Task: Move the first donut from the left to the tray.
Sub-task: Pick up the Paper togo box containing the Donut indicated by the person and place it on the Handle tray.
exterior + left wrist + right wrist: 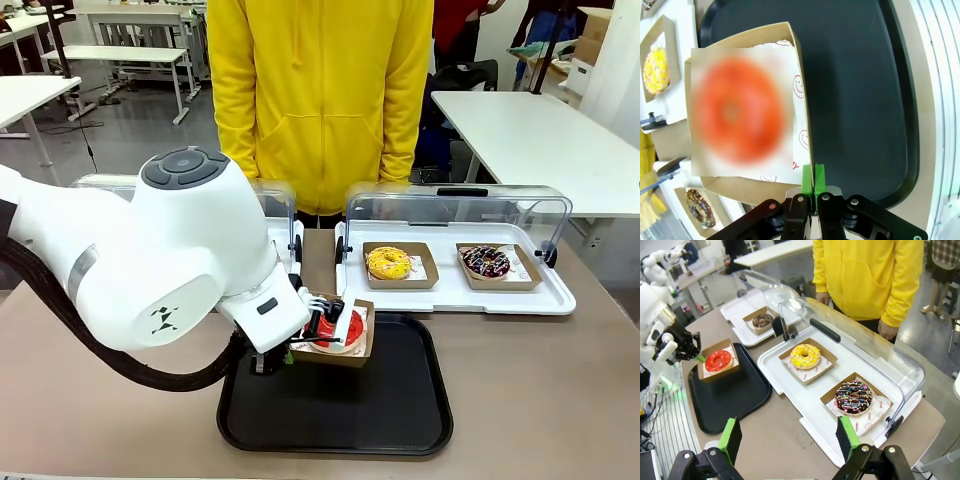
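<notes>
The red-iced donut (342,328) lies in its brown cardboard holder (796,80) over the middle of the black tray's far edge. My left gripper (813,176) is shut on the holder's side wall, its green pads pinching the cardboard edge. The holder looks slightly tilted, and I cannot tell whether it rests on the tray. The right wrist view shows the same donut (718,360), the tray (732,395) and the left gripper (689,351) beside the holder. My right gripper (789,437) hangs open, high above the table's near side, holding nothing.
A white tray (452,297) with its clear dome lid raised holds a yellow-iced donut (388,262) and a chocolate sprinkled donut (486,261). Another white tray holds a chocolate donut (761,320). A person in a yellow hoodie (320,90) stands at the far side.
</notes>
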`<act>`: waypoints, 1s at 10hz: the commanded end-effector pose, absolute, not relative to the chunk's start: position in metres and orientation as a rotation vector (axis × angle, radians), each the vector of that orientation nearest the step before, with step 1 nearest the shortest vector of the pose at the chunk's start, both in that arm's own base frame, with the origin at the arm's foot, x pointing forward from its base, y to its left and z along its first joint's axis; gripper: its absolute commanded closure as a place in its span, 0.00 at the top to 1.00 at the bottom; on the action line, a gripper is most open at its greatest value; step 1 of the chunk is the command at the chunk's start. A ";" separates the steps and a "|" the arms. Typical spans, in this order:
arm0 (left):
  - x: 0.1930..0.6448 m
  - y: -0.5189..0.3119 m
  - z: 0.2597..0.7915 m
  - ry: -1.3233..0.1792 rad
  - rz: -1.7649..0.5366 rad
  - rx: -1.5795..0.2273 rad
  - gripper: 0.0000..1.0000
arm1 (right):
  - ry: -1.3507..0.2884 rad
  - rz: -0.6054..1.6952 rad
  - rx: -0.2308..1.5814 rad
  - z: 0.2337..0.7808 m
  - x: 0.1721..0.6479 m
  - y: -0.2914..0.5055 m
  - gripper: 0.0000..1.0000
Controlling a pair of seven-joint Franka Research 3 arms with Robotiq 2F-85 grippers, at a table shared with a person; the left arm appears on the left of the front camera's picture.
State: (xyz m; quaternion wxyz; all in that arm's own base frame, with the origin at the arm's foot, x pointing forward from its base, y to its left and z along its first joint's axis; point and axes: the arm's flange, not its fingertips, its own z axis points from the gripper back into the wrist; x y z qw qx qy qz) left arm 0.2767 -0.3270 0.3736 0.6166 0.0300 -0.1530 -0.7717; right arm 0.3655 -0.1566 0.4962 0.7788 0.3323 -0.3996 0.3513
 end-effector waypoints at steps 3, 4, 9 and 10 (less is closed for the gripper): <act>0.257 -0.334 0.363 -0.351 -1.732 0.025 0.02 | -0.896 0.776 0.722 0.498 0.367 -0.157 1.00; 0.257 -0.338 0.357 -0.353 -1.720 0.009 0.02 | -0.896 0.776 0.722 0.498 0.367 -0.157 1.00; 0.260 -0.346 0.324 -0.289 -1.695 -0.033 0.02 | -0.896 0.776 0.722 0.498 0.367 -0.157 1.00; 0.262 -0.346 0.319 -0.275 -1.691 -0.036 0.02 | -0.896 0.776 0.722 0.498 0.367 -0.157 1.00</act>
